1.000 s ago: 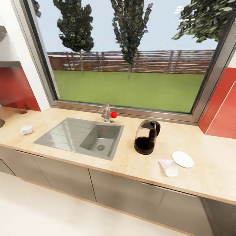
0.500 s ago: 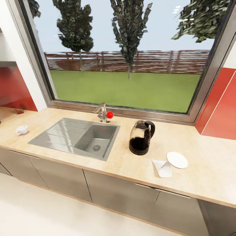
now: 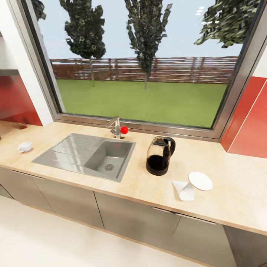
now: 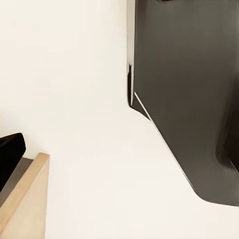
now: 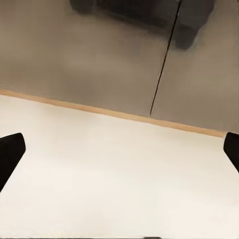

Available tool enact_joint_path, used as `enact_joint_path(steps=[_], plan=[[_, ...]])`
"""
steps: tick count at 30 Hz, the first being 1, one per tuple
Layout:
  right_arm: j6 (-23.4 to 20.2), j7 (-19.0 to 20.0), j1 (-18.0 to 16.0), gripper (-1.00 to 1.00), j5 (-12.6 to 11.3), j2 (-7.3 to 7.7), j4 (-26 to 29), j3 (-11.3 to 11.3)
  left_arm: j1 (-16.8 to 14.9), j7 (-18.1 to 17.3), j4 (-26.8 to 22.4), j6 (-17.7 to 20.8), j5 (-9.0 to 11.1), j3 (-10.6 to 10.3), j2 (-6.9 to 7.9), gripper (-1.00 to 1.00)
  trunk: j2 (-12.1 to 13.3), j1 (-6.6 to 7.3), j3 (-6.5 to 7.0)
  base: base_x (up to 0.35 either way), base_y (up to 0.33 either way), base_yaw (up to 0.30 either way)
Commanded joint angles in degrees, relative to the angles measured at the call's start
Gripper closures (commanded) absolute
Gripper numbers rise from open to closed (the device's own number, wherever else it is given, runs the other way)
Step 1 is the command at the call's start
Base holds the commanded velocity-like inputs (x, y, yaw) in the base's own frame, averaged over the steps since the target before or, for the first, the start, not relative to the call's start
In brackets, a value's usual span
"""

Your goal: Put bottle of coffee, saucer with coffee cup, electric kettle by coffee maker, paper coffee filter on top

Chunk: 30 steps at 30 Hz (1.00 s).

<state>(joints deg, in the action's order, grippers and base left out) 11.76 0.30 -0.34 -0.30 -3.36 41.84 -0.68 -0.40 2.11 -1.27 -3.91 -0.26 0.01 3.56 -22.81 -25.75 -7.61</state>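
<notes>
From the head camera, the kitchen countertop (image 3: 222, 167) runs under a big window, with the steel sink (image 3: 87, 155) set into it at about nine o'clock from picture centre. The electric kettle (image 3: 159, 155) stands upright just right of the sink basin, handle turned to the right. At roughly four o'clock from the kettle lies the paper coffee filter (image 3: 184, 190), and the saucer (image 3: 200, 181) sits just beside it, their edges touching or nearly so. The coffee cup (image 3: 24, 147) rests well apart from them, far out at nine o'clock past the drainboard, so it is not yet on its saucer. By the look of it, the pieces lie scattered along the worktop rather than gathered into a station, which suggests most of the task lies ahead.

In the right wrist view, the right gripper (image 5: 119, 149) is spread wide, its dark fingertips (image 5: 10, 149) at opposite edges, aimed down at pale floor before the grey cabinet fronts (image 5: 99, 55); it hangs low and idle, probably stowed for driving. In the left wrist view one dark fingertip (image 4: 10, 149) shows; whether that gripper is spread or pressed together, I cannot tell.
</notes>
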Motion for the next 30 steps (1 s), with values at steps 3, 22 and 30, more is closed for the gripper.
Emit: enact_joint_path(steps=[3, 22, 30], plan=[[0.71, -0.03, -0.07, -1.00, 0.00, -1.23, 4.18, 2.06, -0.04, 0.10, 0.04, -0.24, -0.16, -0.12, 0.01, -1.00, -0.11, -0.03, -0.12, 0.000, 0.000, 0.000], [1.07, -0.57, -0.09, -1.00, -0.31, -3.85, 28.95, 9.87, -0.13, 0.11, -0.22, -0.40, -0.06, -0.22, 0.06, -1.00, -0.11, -0.03, -0.12, -0.075, 0.000, 0.000], [1.07, -0.56, -0.10, -1.00, -0.32, -3.85, 32.77, 9.84, -0.13, 0.17, -0.22, -0.40, -0.09, -0.23, 0.13, -1.00, -0.11, -0.03, -0.12, -0.177, 0.000, 0.000]])
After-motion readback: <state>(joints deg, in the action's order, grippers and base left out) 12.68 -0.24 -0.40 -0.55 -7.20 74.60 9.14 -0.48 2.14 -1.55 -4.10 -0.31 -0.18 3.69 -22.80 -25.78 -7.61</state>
